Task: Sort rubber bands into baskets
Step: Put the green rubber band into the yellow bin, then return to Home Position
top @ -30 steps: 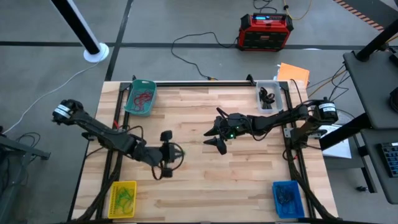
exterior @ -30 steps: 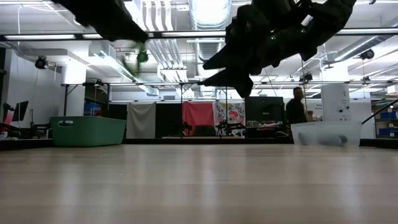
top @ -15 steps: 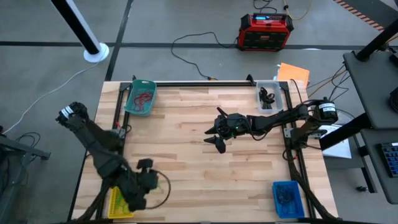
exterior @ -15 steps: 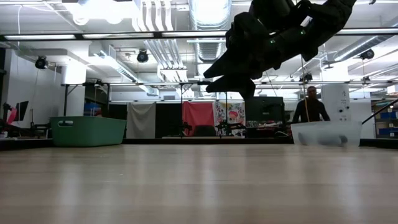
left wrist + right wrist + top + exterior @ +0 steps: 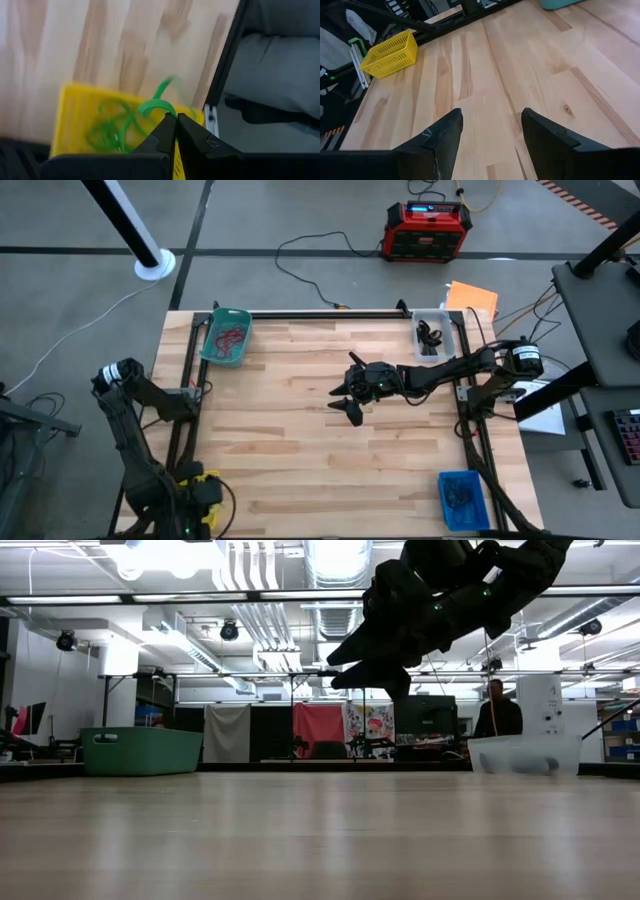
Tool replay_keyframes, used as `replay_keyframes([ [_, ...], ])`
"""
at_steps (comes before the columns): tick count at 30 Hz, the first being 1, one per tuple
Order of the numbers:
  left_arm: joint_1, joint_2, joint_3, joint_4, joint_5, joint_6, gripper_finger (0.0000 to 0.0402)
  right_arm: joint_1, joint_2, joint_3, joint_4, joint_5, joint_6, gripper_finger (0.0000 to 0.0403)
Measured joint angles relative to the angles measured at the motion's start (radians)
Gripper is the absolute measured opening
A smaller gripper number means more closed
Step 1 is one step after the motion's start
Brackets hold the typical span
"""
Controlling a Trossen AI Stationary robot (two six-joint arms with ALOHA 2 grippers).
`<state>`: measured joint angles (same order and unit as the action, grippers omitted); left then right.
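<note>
My left gripper [image 5: 176,117] is shut on a green rubber band [image 5: 157,102] above the yellow basket [image 5: 75,115], which holds more green bands. In the high view this gripper [image 5: 205,498] is at the table's near left corner and its arm covers most of that basket [image 5: 190,478]. My right gripper [image 5: 345,398] hangs open over the table's middle, nothing between its fingers [image 5: 492,130]. The teal basket [image 5: 226,338] with red bands stands far left, the clear basket [image 5: 434,333] with dark bands far right, and the blue basket [image 5: 462,498] near right. My left gripper pinches the green band between its two fingertips at one spot of the loop [image 5: 162,111]. The fingers come from above, pointing steeply down. The rest of the loop curls out past the fingertips over the yellow basket; I cannot tell whether it touches the bands inside.
A black frame rail [image 5: 220,65] runs along the table's left edge beside the yellow basket. A red-and-black box [image 5: 428,230] sits on the floor beyond the far edge, and an orange sheet [image 5: 472,297] lies past the clear basket. A person [image 5: 495,710] stands in the room behind.
My left gripper has swung from the table's left middle toward the near left corner, over the yellow basket. It has tipped to point steeply down and stayed shut on the green band.
</note>
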<state>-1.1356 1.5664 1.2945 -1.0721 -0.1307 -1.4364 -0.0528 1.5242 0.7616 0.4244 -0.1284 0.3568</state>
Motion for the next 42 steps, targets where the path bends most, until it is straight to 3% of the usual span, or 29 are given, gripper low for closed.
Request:
replay_keyframes([
  [5,-0.029,0.054,0.0,-0.011,0.048,-0.094,0.0,0.0,0.0,0.0,0.002,0.0,0.003,0.0199],
  [9,-0.028,0.1,0.0,-0.07,0.15,-0.135,0.0,0.0,0.0,0.0,0.003,0.0,0.012,0.0199],
  [16,-0.027,0.153,0.0,-0.163,0.186,-0.167,0.0002,0.0,0.0,0.0,0.004,0.0,0.012,0.0199],
  [32,-0.028,0.152,0.0,-0.181,0.161,-0.174,0.0116,-0.009,-0.003,0.0,0.007,-0.002,-0.049,0.0199],
  [35,-0.028,0.152,0.019,-0.178,0.022,-0.142,0.0121,-0.007,-0.005,0.0,0.007,-0.003,-0.112,0.0199],
  [37,-0.029,0.152,0.034,-0.163,-0.224,-0.086,0.0121,0.0,-0.01,-0.001,0.008,-0.004,-0.153,0.0198],
  [40,-0.028,0.152,0.046,-0.109,-0.645,0.119,0.0117,0.014,-0.01,-0.001,0.032,-0.01,-0.196,0.0193],
  [42,-0.017,0.151,0.048,-0.1,-0.795,0.266,0.0113,0.024,-0.017,-0.001,0.038,-0.01,-0.228,0.0189],
])
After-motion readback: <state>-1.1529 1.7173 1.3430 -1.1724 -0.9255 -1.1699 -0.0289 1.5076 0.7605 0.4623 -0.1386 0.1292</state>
